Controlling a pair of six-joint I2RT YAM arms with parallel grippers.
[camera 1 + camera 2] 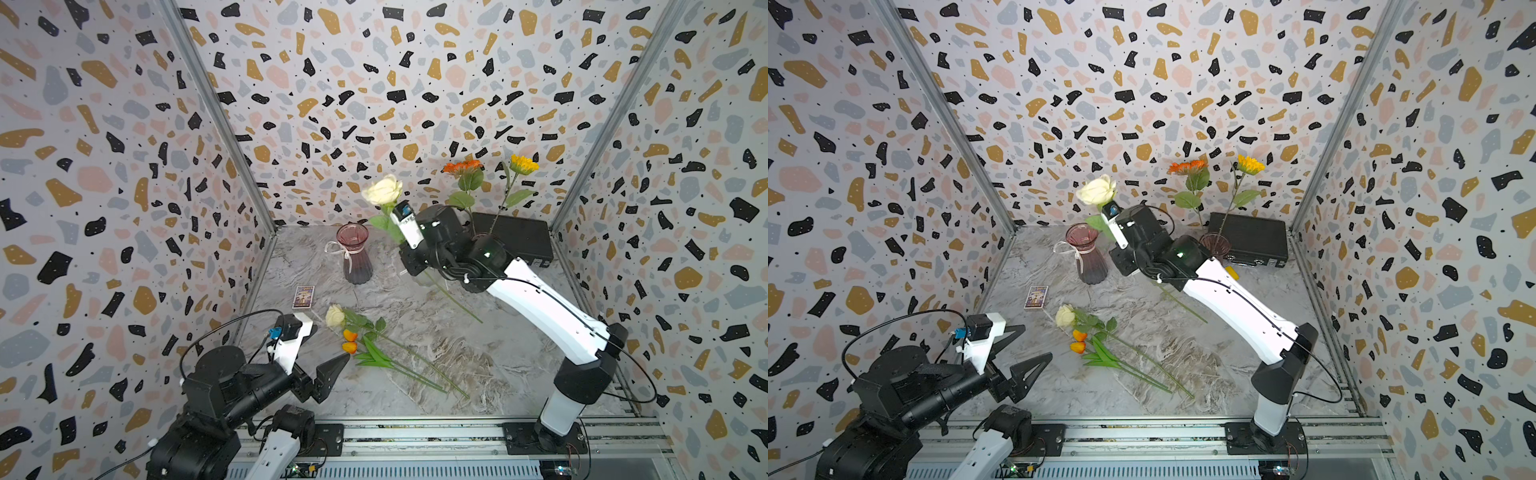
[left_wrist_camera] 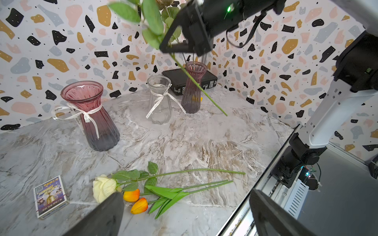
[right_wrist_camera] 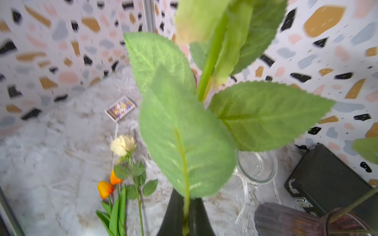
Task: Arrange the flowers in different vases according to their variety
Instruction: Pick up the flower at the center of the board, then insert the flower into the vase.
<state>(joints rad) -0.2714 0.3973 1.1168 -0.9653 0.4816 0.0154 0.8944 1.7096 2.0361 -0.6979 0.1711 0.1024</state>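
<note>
My right gripper (image 3: pixel 185 214) is shut on the green stem of a cream-white rose (image 1: pixel 382 190) and holds it aloft, tilted, over the space between the pink-red vase (image 1: pixel 354 253) and the clear vase (image 2: pixel 159 100). In both top views the arm hides the clear vase. The purple-brown vase (image 2: pixel 192 87) holds an orange daisy (image 1: pixel 462 166) and a yellow daisy (image 1: pixel 523 164). A second rose (image 1: pixel 335 316) and two orange tulips (image 1: pixel 350 340) lie on the table at the front left. Beside them my left gripper (image 1: pixel 328 340) hovers open, holding nothing.
A black flat case (image 1: pixel 515 237) lies at the back right behind the purple-brown vase. A small printed card box (image 1: pixel 303 297) sits near the left wall. Patterned walls close in three sides, and a metal rail (image 1: pixel 415 432) runs along the front edge.
</note>
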